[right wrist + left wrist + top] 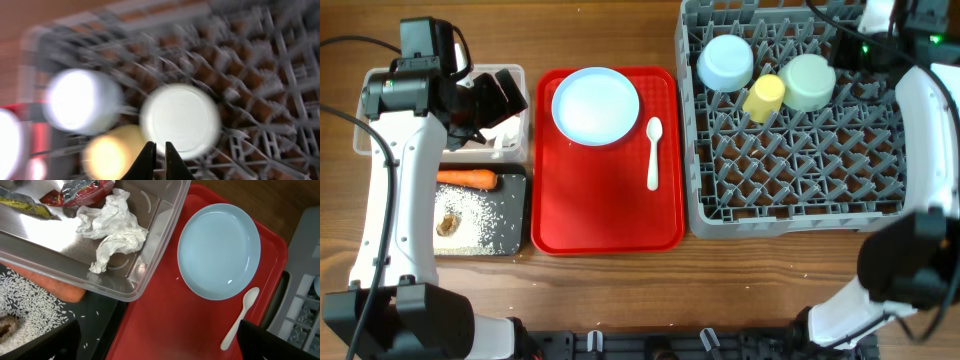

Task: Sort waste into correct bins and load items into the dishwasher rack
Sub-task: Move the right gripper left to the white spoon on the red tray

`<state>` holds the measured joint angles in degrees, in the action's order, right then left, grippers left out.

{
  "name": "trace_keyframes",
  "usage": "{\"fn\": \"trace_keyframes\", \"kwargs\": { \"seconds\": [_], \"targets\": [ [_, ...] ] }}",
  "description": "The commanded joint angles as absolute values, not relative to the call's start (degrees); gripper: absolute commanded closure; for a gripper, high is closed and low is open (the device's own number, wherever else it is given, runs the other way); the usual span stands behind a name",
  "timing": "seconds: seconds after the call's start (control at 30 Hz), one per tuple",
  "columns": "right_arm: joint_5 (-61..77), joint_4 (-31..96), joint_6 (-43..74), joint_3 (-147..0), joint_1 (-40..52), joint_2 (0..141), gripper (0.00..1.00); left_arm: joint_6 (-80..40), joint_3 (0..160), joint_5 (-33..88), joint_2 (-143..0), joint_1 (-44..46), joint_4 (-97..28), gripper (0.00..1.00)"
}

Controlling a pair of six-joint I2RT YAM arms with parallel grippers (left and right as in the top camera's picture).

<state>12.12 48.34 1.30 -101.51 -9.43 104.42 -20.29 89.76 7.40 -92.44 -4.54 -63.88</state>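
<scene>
Left gripper [492,98], jaws apart, overhangs clear tub [161,244] left of red tray [605,212]. Right gripper [160,156], jaws together, is right of it above dishwasher rack [800,172].

We find the dishwasher rack's [790,170] back-left corner taken. A left bowl [725,62] and a right bowl [807,82] sit upturned there, with the yellow cup [764,98] packed between them. The rack's front rows stand open. On the red tray [605,215] the plate [595,105] fills the back-left and the spoon [654,152] lies just beside it; the front half is bare. The left arm [395,150] overhangs the clear tub [515,75], blocking entry from above.
</scene>
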Motion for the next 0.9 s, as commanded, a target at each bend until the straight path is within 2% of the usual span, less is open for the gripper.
{"fn": "trace_keyframes", "kwargs": {
  "seconds": [0.0,0.13,0.17,0.2,0.27,0.37,0.47,0.53,0.87],
  "targets": [
    [12.0,52.0,6.6,-103.2,0.8,100.0,0.87,-20.4,90.4,8.1,-92.3,-4.7,-63.8,0.00],
    [11.8,53.5,13.8,-101.0,15.2,101.6,0.77,-20.4,90.4,8.1,-92.3,-4.7,-63.8,0.00],
    [11.0,53.3,15.0,-100.2,18.8,102.5,0.70,-20.4,90.4,8.1,-92.3,-4.7,-63.8,0.00],
    [9.5,53.2,16.8,-99.6,20.8,103.2,0.67,-20.4,90.4,8.1,-92.3,-4.7,-63.8,0.00],
    [4.1,53.1,23.0,-97.6,25.3,105.5,0.64,-20.4,90.4,8.1,-92.3,-4.7,-63.8,0.00],
    [-0.7,51.4,26.0,-96.5,30.6,110.8,0.59,-20.4,90.4,8.1,-92.3,-4.7,-63.8,0.00],
    [-1.5,49.5,28.0,-96.5,32.8,116.1,0.55,-20.4,90.4,8.1,-92.3,-4.7,-63.8,0.00],
    [-1.7,49.1,31.7,-96.5,32.8,119.6,0.56,-20.4,90.4,8.1,-92.3,-4.7,-63.8,0.00],
    [-1.8,46.7,34.4,-96.5,33.3,128.4,0.56,-20.4,90.4,8.1,-92.3,-4.7,-63.8,0.00]
  ]
}}
